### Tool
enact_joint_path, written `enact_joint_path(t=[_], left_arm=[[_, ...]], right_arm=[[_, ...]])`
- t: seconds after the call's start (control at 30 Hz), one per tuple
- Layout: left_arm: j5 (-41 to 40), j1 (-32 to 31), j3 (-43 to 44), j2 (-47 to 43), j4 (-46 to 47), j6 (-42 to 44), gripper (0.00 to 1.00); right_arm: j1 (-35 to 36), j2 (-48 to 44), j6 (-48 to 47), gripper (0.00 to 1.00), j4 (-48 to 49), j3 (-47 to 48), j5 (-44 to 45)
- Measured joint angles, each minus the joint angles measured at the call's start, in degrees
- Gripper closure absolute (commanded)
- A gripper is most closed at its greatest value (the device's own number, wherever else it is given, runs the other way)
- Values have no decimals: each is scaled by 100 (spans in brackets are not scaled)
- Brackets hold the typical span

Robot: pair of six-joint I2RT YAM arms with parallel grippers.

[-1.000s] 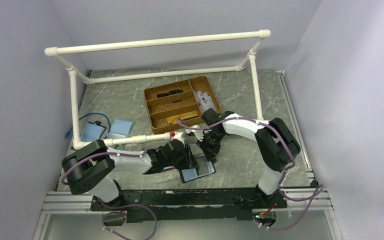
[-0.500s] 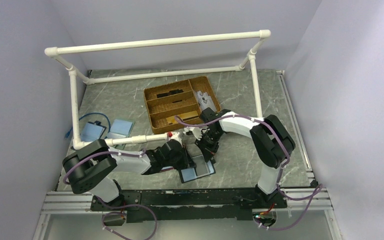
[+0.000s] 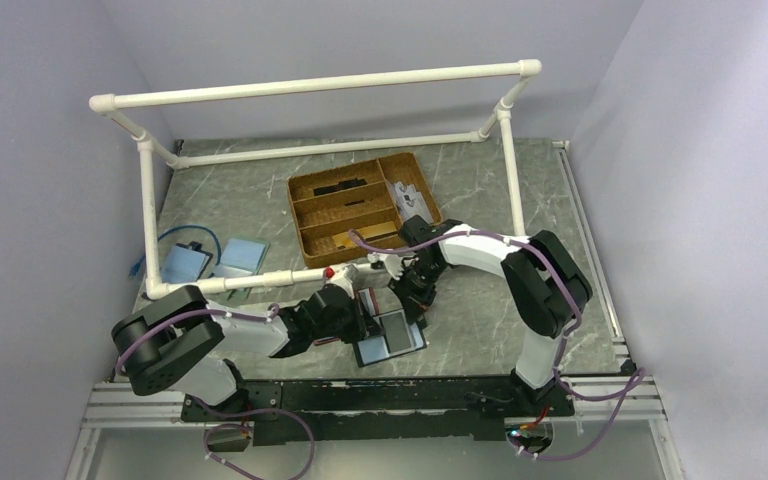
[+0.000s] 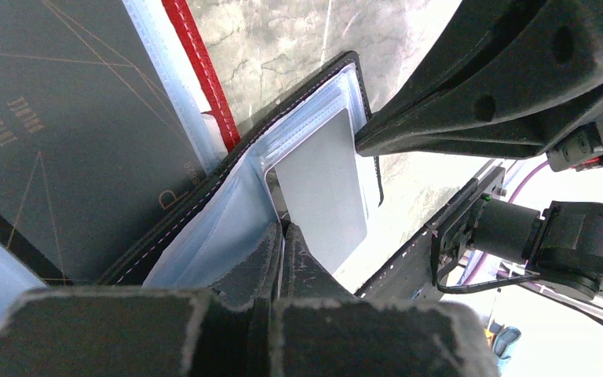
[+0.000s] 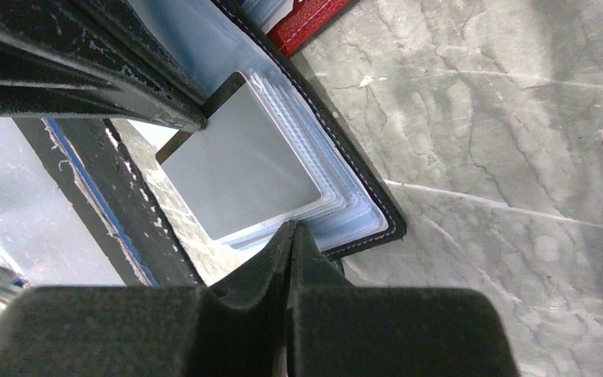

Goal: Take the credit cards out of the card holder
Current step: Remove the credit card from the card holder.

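Observation:
The black-edged card holder point(image 3: 368, 352) lies open near the table's front edge, its clear sleeves fanned out point(image 4: 204, 236). A light grey credit card point(image 4: 322, 196) sticks partly out of a sleeve; it also shows in the right wrist view point(image 5: 239, 169). My left gripper point(image 4: 285, 229) is shut on the card's near edge. My right gripper point(image 5: 291, 229) is shut on the edge of the holder's sleeves point(image 5: 345, 216). In the top view the left gripper point(image 3: 365, 315) and right gripper point(image 3: 412, 298) flank the holder. A dark card point(image 4: 47, 118) sits in a sleeve beside it.
A red-edged holder point(image 4: 196, 71) lies partly under the black one. A wicker tray point(image 3: 294, 200) with compartments stands behind. A white pipe frame point(image 3: 310, 85) spans the back, with a low pipe point(image 3: 260, 280) over the left arm. Light blue flat pieces point(image 3: 240, 255) lie at the left.

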Motion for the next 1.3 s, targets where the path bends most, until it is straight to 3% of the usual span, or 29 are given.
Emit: enact_joint_path(t=[0.6,0.83,1.03,1.23,1.3], left_arm=[[306,149,-85,98,275,31,100],[348,168,-68,195,317,-9,75],[446,170,9,310,330,-125,69],[621,238,28,505,525,-245,71],[680,267,26,544,570,-269,90]], right_arm=[[42,-240,-251,100,26,-74,-96],[127,-68,-216,100,20,-74,-44],[122,-22,-142,100,4,-46,-63],[105,90,-94,100,-87,44,-136],[96,157,-83,100,-162,105,-155]])
